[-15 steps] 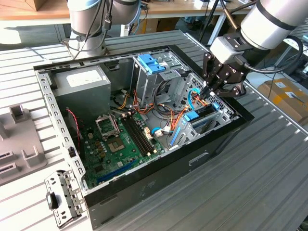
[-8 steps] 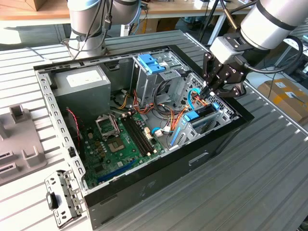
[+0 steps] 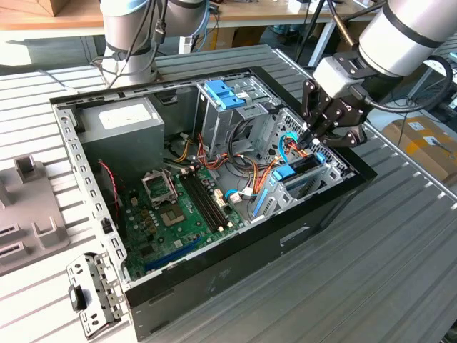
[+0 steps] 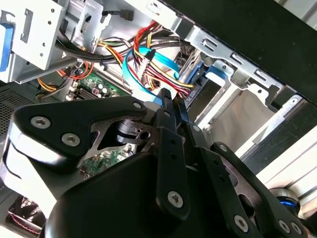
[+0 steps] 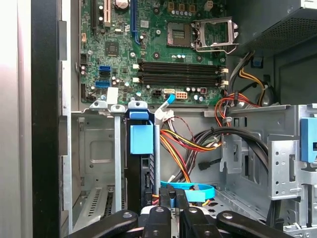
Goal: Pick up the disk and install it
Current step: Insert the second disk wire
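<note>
Seating the disk in its bay

Gripper (image 3: 315, 140), right of centre in the exterior view, hangs over the computer case (image 3: 214, 282) with fingers apparently closed on something thin. The disk (image 5: 140, 163) stands on edge in the metal drive cage (image 5: 99, 148), lower left in the first wrist view. Press straight down, clear of the cables (image 5: 198, 144).

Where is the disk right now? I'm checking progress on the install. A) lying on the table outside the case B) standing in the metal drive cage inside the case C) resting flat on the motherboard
B: the disk stands on edge in the drive cage, with the gripper at its end.
</note>
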### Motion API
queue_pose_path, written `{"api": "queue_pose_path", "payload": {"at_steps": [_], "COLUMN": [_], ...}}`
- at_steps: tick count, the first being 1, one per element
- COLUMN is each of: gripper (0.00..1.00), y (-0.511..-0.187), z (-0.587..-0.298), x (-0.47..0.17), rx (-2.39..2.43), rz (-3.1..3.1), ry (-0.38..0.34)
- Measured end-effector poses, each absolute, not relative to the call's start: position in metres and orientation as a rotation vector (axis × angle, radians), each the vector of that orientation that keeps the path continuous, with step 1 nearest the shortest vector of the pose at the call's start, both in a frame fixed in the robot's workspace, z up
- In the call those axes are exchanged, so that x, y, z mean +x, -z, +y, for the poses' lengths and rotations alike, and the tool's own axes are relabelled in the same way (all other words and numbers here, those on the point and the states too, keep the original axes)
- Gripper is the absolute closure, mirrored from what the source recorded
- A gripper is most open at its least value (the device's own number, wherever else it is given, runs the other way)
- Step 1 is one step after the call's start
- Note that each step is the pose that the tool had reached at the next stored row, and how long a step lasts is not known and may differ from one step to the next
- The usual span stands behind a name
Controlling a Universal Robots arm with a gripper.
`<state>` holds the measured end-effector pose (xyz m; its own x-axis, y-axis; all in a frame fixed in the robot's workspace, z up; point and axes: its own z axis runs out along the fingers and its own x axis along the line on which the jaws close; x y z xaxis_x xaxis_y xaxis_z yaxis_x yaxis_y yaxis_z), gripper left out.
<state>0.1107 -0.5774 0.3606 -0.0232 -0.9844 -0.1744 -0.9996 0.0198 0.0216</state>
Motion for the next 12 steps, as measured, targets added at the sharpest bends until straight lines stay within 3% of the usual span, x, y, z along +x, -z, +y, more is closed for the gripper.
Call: {"api": "queue_pose_path", "payload": {"at_steps": [12], "gripper": [0.84], "y": [-0.354], "z": [-0.591], "x": [0.107], "rx": [-2.115], "rz": [2.161], "ry": [-0.209]}}
